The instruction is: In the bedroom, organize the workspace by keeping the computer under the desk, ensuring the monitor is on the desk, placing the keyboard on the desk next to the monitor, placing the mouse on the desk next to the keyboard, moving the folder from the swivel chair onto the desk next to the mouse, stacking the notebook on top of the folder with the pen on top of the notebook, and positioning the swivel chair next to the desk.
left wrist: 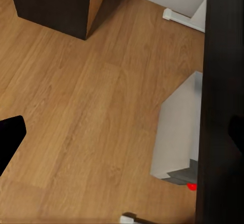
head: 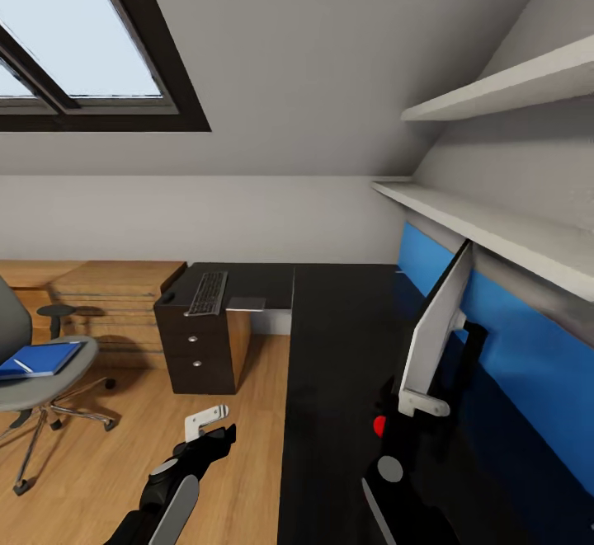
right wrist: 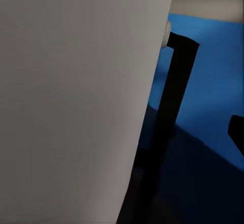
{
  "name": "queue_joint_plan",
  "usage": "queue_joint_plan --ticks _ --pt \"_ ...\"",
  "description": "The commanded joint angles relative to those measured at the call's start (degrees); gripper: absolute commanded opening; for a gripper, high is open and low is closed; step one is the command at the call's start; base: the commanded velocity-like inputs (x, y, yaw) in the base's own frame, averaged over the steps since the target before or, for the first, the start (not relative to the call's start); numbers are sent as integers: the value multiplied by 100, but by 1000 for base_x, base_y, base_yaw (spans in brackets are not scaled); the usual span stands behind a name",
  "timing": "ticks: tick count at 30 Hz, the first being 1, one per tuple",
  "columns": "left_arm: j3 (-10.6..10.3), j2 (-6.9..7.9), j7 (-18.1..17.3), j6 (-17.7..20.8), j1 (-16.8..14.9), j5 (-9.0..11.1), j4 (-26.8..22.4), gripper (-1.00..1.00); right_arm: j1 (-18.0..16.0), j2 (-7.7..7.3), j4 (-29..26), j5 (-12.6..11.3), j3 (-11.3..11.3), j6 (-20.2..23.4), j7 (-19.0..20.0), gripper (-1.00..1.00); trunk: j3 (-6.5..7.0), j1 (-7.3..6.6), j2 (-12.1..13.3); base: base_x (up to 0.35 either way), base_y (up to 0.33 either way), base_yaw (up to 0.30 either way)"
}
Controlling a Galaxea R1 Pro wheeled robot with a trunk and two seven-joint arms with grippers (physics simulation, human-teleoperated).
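Bench point(head: 330, 339): glossy black L-shaped top, blue back panel point(head: 528, 364) running along the right wall, black drawer unit point(head: 198, 351) sitting under its far left end

Monitor point(head: 433, 326): standing on the bench by the back panel, silver-white back facing the camera, black stand point(head: 472, 347) showing behind it; in the right wrist view its pale back point(right wrist: 76, 97) is looming very close

Keyboard point(head: 207, 293): lying on the bench's far left end, above the drawer unit

Swivel chair point(head: 41, 372): standing on the wooden floor point(head: 165, 421), well apart from the bench, carrying a blue folder point(head: 40, 359) on its seat

Computer point(left wrist: 178, 132): grey case with a red spot, sitting on the floor under the bench edge

Left end effector point(head: 206, 421): hanging over the floor beside the bench, holding nothing; how far its fingers are parting, cannot tell

Right end effector point(head: 421, 403): sitting against the monitor's lower edge; grip cannot be judged
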Motion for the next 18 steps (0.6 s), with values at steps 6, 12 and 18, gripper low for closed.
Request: queue_joint_plan --ticks 6,12,18 --pt "-11 -2 48 12 -5 55 -17 100 -6 0 18 -9 19 -19 5 100 -10 2 -8 -2 -16 0" --pt "-24 -6 45 12 -5 58 -18 100 -6 20 19 -20 38 -20 3 100 -10 2 -8 -125 -8 0" --pt "-26 -7 43 12 -5 64 -18 100 -6 34 19 -28 47 -22 0 100 -10 2 -8 -238 -188 0"
